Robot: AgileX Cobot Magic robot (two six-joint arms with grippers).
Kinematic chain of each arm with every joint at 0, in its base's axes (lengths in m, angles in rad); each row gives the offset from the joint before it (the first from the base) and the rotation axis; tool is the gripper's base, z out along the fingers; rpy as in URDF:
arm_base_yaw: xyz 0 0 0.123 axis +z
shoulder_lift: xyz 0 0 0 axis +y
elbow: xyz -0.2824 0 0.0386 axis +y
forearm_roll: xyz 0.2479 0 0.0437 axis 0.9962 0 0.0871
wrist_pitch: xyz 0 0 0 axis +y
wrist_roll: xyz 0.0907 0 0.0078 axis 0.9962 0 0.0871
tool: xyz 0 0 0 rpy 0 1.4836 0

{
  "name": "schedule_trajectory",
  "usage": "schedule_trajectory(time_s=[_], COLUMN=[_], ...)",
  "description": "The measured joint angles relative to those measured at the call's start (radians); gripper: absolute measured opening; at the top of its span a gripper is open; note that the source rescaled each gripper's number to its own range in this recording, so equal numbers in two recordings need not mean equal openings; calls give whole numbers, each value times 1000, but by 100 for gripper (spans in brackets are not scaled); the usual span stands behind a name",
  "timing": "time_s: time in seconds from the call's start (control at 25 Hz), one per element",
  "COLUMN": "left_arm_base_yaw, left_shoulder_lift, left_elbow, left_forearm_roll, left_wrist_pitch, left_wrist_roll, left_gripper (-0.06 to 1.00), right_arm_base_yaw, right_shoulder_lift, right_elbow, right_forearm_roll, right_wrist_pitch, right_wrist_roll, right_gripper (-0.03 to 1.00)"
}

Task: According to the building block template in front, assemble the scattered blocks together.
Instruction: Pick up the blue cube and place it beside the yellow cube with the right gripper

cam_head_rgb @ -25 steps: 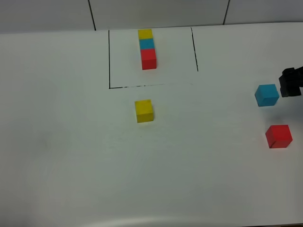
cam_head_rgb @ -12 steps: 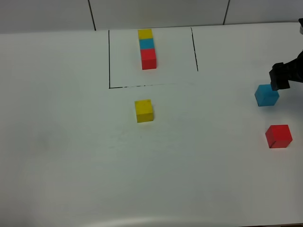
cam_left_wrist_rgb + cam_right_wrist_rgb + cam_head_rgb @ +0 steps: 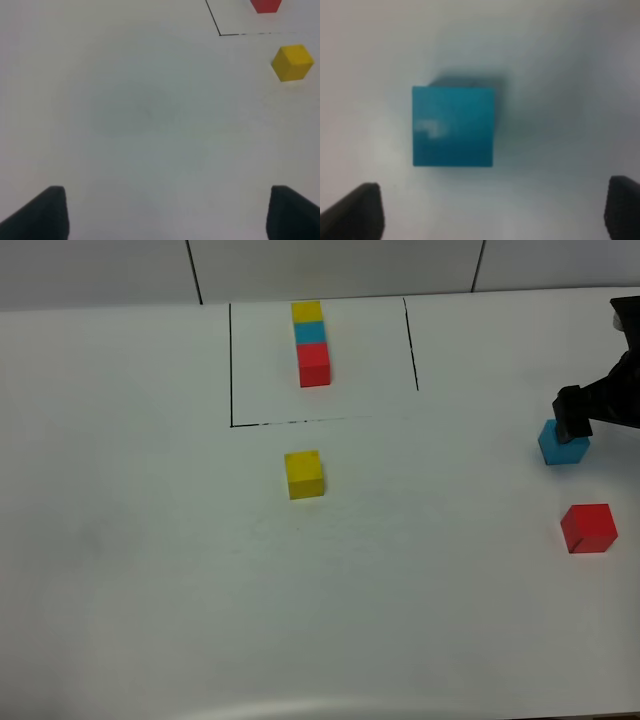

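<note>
Red scattered block [image 3: 588, 528] lies nearest, by the right edge of the white table [image 3: 150, 570], well apart from the yellow scattered block [image 3: 304, 474], which sits mid-table just outside the drawn black frame [image 3: 231, 370]. Beyond the red one, the cyan-blue scattered block [image 3: 563, 447] sits under the right gripper [image 3: 573, 415], whose jaws are spread wide and grip nothing. The left gripper [image 3: 165, 210] is equally spread over bare table, and the building block template [image 3: 311, 343] stands farthest, inside the frame.

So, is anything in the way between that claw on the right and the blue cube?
Nothing visible. The right gripper hangs open just over the cyan-blue cube, with only bare table around the cube. The red cube sits apart from it, off to one side.
</note>
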Motion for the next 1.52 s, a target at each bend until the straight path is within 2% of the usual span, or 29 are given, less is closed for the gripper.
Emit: schedule_trajectory(time_s=[0.12, 0.2, 0.64, 0.8, 0.92, 1.12, 1.24, 1.36, 1.52], left_arm_base_yaw=[0, 0, 0, 0, 0, 0, 0, 0, 0], left_shoulder_lift=[0, 0, 0, 0, 0, 0, 0, 0, 0], left_elbow=[0, 0, 0, 0, 0, 0, 0, 0, 0], left_forearm_roll=[0, 0, 1, 1, 1, 1, 1, 1, 1], left_wrist_pitch=[0, 0, 0, 0, 0, 0, 0, 0, 0], left_wrist_roll=[0, 0, 0, 0, 0, 0, 0, 0, 0], left_gripper=[84, 84, 84, 84, 84, 84, 84, 84, 84], right_arm_base_yaw=[18, 27, 31, 31, 31, 31, 31, 31, 32], right_shoulder_lift=[17, 17, 129, 178, 206, 220, 230, 232, 232], right_elbow=[-22, -25, -134, -169, -175, -175, -175, -176, -194], right_forearm_roll=[1, 1, 50, 52, 52, 48, 24, -17, -52], right_wrist_pitch=[8, 7, 54, 89, 99, 98, 98, 101, 127], right_wrist_roll=[1, 1, -35, -47, -49, -49, -36, -3, 1], right_gripper=[96, 100, 99, 95, 86, 60, 36, 0, 2])
